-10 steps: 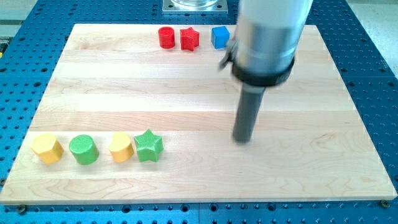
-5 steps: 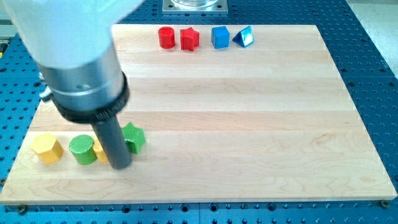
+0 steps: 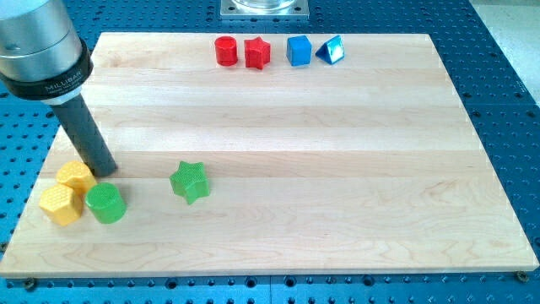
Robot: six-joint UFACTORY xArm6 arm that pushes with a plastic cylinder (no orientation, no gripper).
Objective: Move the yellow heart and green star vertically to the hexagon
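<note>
Yellow heart (image 3: 75, 176): touching the yellow hexagon (image 3: 61, 203), above it; done
Green star (image 3: 189, 181): well right; left
My tip (image 3: 105, 171): bare rod, grips nothing; beside heart

My tip (image 3: 105, 171) stands at the view's left, just beside the yellow heart (image 3: 75, 176), which crowds against the yellow hexagon (image 3: 60, 204) and green cylinder (image 3: 105, 203), so no lane runs between those three. The green star (image 3: 189, 181) sits apart with open counter (image 3: 337, 169) around it. Along the view's top, the red cylinder (image 3: 224, 51), red star (image 3: 257, 53), blue cube (image 3: 299, 50) and blue triangle (image 3: 330, 50) line the edge closely.
</note>
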